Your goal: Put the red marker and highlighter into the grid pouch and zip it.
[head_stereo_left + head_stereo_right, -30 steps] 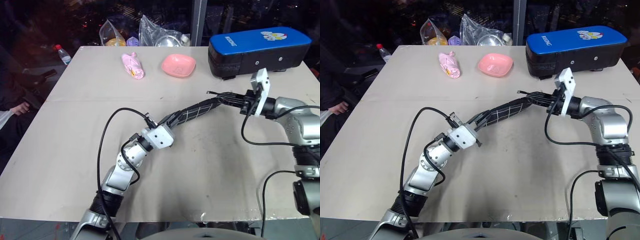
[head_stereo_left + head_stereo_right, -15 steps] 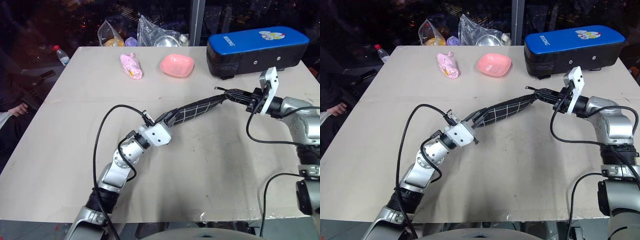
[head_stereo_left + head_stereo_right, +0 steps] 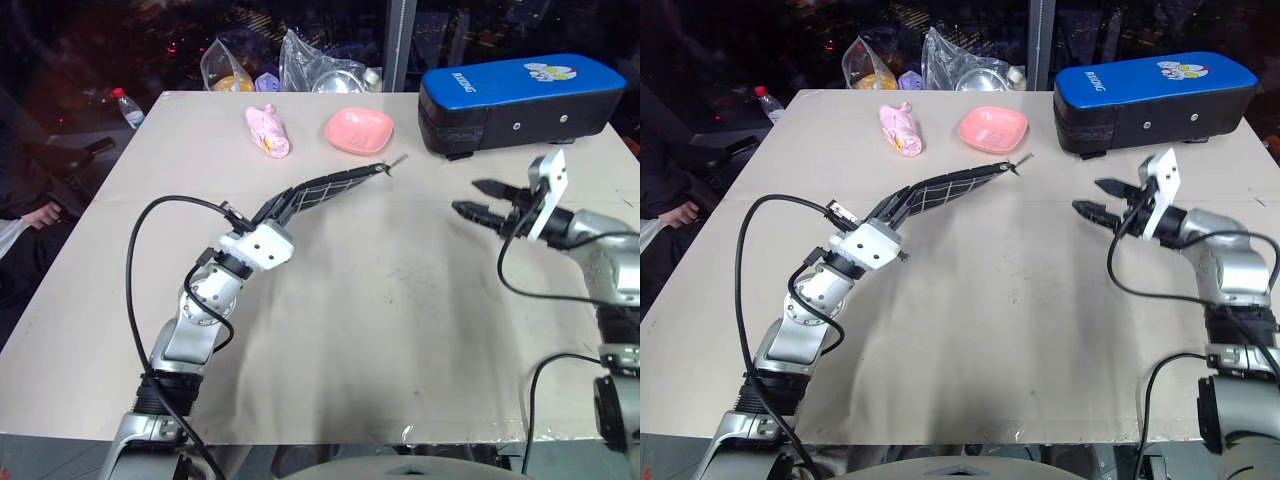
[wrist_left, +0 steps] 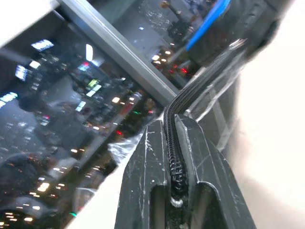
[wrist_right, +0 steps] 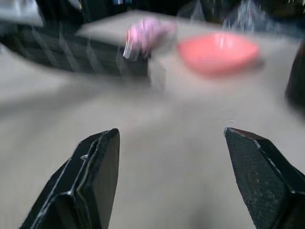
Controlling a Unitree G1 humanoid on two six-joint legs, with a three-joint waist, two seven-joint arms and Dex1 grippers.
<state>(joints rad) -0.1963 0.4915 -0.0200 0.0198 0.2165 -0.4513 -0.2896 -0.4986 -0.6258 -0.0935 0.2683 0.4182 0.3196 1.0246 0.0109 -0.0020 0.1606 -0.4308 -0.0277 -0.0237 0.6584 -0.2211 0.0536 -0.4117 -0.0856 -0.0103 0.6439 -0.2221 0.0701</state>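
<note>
The grid pouch (image 3: 325, 187) is black with a white grid pattern. The counter (image 3: 380, 300) is plain beige. The bowl (image 3: 358, 131) is salmon pink, the crumpled bag (image 3: 267, 131) pale pink with a yellow spot. The big case (image 3: 520, 100) is black with a bright blue top and white print.

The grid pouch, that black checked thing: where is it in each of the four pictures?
Left eye view: the grid pouch sticks out from the left gripper toward the pink bowl.
Right eye view: same, centre-left.
Left wrist view: its zipper edge is pinched between the fingers.
Right wrist view: blurred, beyond the open fingers.
Shared landmark: the pink bowl.
</note>
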